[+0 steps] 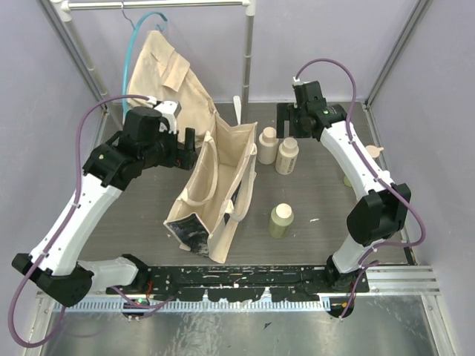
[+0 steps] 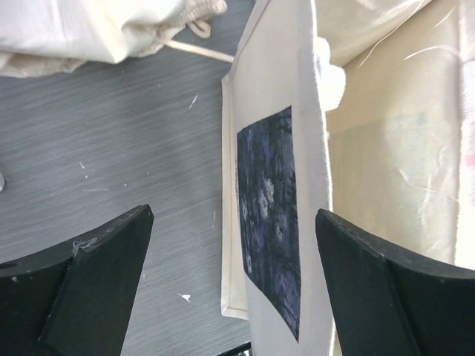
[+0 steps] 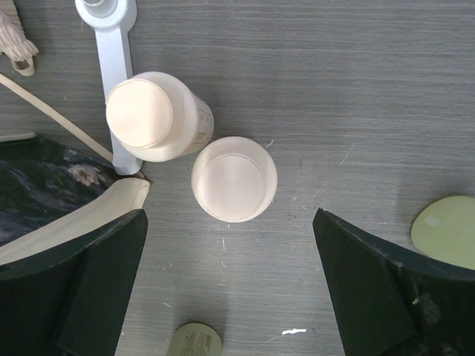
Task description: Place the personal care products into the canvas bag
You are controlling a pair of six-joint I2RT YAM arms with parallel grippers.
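The canvas bag (image 1: 215, 185) stands open mid-table, its dark printed panel (image 2: 271, 222) at the near narrow end. My left gripper (image 1: 191, 146) is open, its jaws either side of the bag's left long side wall (image 2: 234, 282), holding nothing. My right gripper (image 1: 295, 126) is open and empty above two cream-capped bottles (image 1: 267, 144) (image 1: 287, 156). They show from above in the right wrist view (image 3: 145, 115) (image 3: 234, 178), just ahead of the open jaws (image 3: 230, 289). A yellow-green bottle (image 1: 280, 220) stands right of the bag. Another (image 1: 347, 180) is partly hidden behind the right arm.
A white foot of the clothes rail stands by the bag's far corner. A tan shirt (image 1: 167, 74) on a teal hanger hangs from the rail at the back left, behind the bag. Lilac walls close in both sides.
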